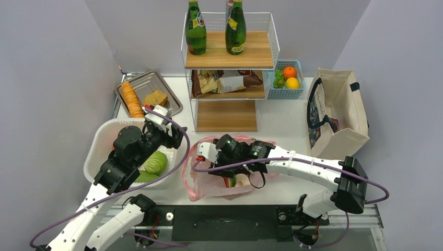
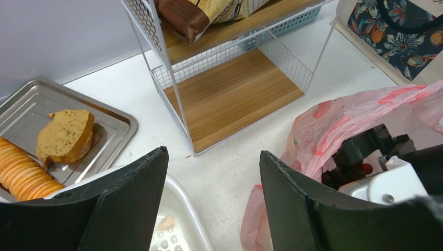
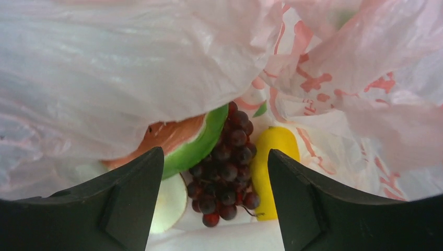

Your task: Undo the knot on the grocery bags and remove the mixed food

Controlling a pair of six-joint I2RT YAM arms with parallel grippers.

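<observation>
Pink plastic grocery bag [image 1: 201, 184] sprawls at the desk's near edge, mouth open. The right gripper [image 3: 214, 154] sits inside it, fingers spread above the grapes [image 3: 225, 178]. The left gripper [image 2: 213, 154], also spread and empty, hangs over the far-right corner of the white tub [image 1: 99, 146].

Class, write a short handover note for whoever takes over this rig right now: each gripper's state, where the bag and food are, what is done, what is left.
Left gripper: open, empty, above the rim of the white plastic tub.
Right gripper: open, holding nothing, inside the thin pink plastic bag.
Done: bag mouth open, no knot visible; a green leafy vegetable lies in the tub.
Left: lift out the dark red grapes, watermelon slice and yellow fruit.
</observation>
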